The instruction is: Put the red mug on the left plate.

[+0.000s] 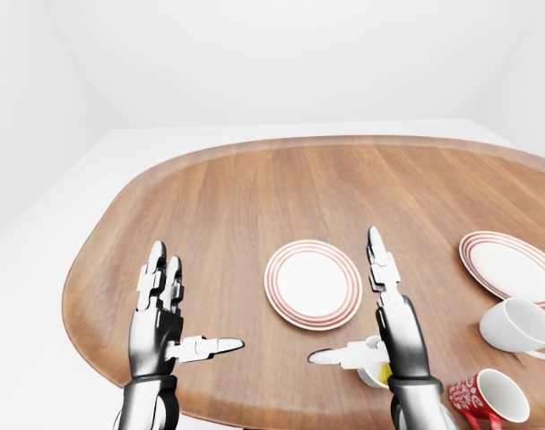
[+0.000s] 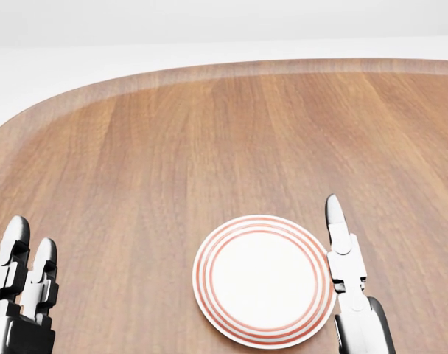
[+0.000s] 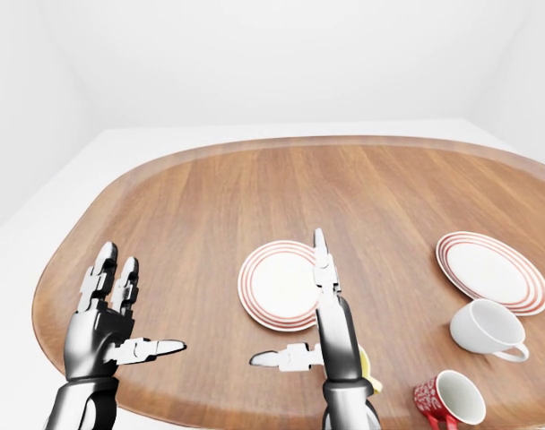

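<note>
Left-eye view puts both hands up over the near edge of the oval wooden table (image 1: 228, 197). The left hand (image 1: 160, 318) has its fingers spread wide and straight, thumb poking sideways, nothing in it. Same story for the right hand (image 1: 389, 322): fingers stretched out, thumb pointing across, holding nothing, hovering over the yellow-and-white mug (image 1: 377, 374), which peeks out just below it at the near edge.

Down at the near right edge lies the red mug (image 3: 449, 399), standing upright, white mouth facing up toward the camera, clear of both hands. Just beyond it, also upright, is a white mug (image 3: 486, 329), close to the right plate (image 3: 490, 271) by the table's right edge.

Head view shows the left plate (image 2: 263, 280), red-ringed and bare, with the right hand's long finger alongside its right rim. Farther on, plain wood runs to the far edge.
</note>
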